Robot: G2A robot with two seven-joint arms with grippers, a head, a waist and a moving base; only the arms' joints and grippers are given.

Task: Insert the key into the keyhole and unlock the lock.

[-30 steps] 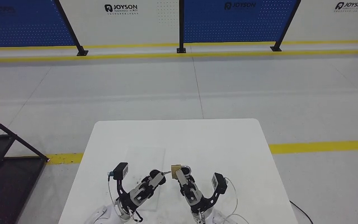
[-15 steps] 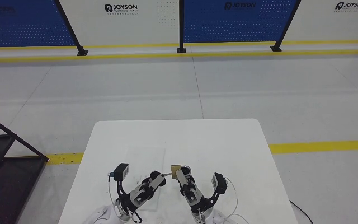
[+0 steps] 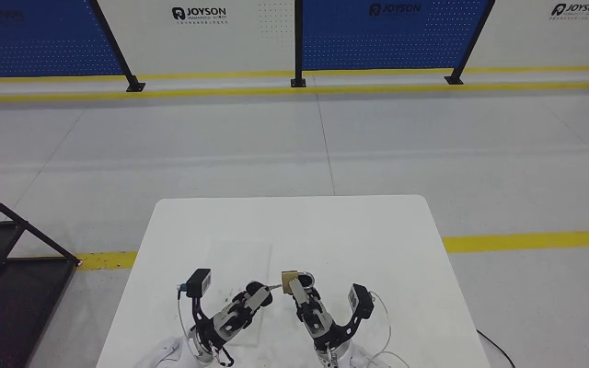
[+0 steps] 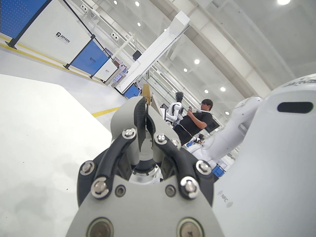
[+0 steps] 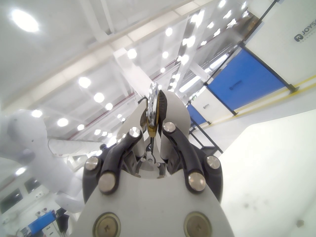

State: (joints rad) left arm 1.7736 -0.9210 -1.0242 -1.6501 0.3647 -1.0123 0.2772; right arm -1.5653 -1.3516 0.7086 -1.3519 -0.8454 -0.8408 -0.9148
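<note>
The left gripper [image 3: 261, 293] is closed on the key [image 3: 274, 286], a thin pale sliver running from its fingertips toward the lock [image 3: 290, 278]. In the left wrist view its black pads [image 4: 140, 117] are pressed almost together. A brass edge stands just past their tips, and whether that edge is key or lock cannot be told there. The right gripper [image 3: 302, 283] is clamped on the lock, a small brass block. In the right wrist view the lock sits edge-on between the fingers, part brass and part bright silver metal. From the top view the key's tip and the lock look to be touching, but it is too small to tell whether the key is inside the keyhole.

Both arms rise from the near edge of the table [image 3: 368, 230], with the forearms slanting inward so that the grippers meet nose to nose over its near middle. Both grippers tilt upward, with ceiling lights behind them in the wrist views. Key and lock are held off the tabletop.

Blue and white panels [image 3: 386, 28] stand across the far floor, and the white ones carry a small logo with a line of print. Yellow lines [image 3: 276, 87] run along the floor in front of them, and another passes behind the table. A black stand [image 3: 32, 244] sits off the table's left side.
</note>
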